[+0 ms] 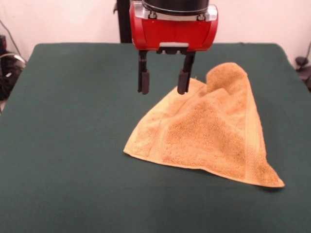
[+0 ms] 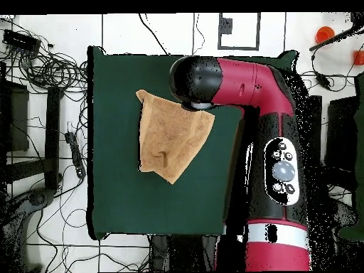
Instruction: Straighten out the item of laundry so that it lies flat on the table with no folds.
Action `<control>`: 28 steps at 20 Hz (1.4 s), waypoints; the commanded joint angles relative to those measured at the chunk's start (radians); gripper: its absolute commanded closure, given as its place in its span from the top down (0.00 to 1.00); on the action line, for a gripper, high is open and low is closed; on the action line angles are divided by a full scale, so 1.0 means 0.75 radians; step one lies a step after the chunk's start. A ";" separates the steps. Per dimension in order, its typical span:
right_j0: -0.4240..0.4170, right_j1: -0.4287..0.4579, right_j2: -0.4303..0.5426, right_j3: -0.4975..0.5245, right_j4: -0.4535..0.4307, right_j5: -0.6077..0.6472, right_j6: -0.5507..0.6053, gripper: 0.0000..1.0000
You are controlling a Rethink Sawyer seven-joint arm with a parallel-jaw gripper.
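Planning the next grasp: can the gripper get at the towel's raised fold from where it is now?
Probably yes. The gripper hangs open above the table, its fingers high over the towel's camera-side edge, and the humped fold lies well beyond them. Nothing stands between them; the overhead view hides the gripper under the arm.

Bare green table [image 1: 73,145] lies open on the picture-left side of the gripper [image 1: 163,82] and toward the camera; nothing stands there in the front view. The two black fingers [image 1: 143,77] hang apart, with empty air between them and below the picture-left one. The towel [image 1: 214,131] is the only obstacle: its far edge lies well below and beyond the picture-right finger, and a raised hump [image 1: 226,75] stands up further to that side. In the overhead view the arm [image 2: 245,82] covers the table's edge beside the towel [image 2: 170,138].
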 commanded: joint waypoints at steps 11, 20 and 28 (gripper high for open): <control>0.075 0.036 -0.021 0.242 0.086 -0.093 0.349 1.00; 0.092 0.031 -0.047 0.267 0.116 -0.098 0.374 1.00; 0.106 0.026 -0.062 0.306 0.159 -0.127 0.397 1.00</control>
